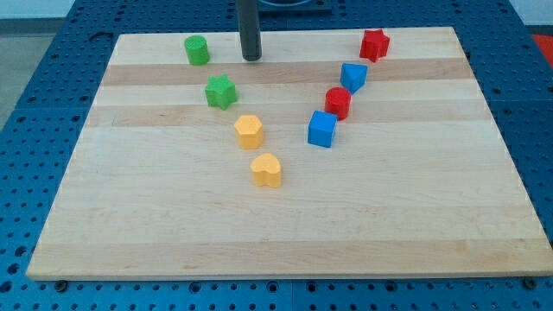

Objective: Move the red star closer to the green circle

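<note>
A pale, smooth wooden board (285, 225) lies on a blue perforated table. My tip (251, 58), a bare dark rod with no jaws to open or close, rests near the view's top, just right of the green plastic circle (197, 50). The red plastic star (374, 45) sits well apart at the top right, untouched. A skewed push from its right could likely spin it down into the blue block (352, 77) beneath.

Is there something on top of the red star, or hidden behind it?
Nothing lies on the red star. Behind it, toward the view's top, only the wooden board's edge and the blue table show. My tip stands far to the view's left, beside the green circle.
</note>
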Available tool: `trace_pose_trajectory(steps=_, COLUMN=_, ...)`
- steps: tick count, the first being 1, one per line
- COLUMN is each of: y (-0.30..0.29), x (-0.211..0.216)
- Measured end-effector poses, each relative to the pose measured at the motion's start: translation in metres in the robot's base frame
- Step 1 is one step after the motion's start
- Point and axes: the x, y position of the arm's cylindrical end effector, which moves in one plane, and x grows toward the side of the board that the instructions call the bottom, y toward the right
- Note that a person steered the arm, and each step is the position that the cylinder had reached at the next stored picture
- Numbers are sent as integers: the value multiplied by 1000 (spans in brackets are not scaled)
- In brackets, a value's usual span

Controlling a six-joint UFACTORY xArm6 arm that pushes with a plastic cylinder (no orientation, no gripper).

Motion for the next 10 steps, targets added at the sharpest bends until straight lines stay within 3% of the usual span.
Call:
trace_pose_trajectory(steps=2, y=9, x=0)
trace_pose_trajectory(steps=8, y=218, x=41)
trace_pose_trajectory(steps=10, y=248, x=-12)
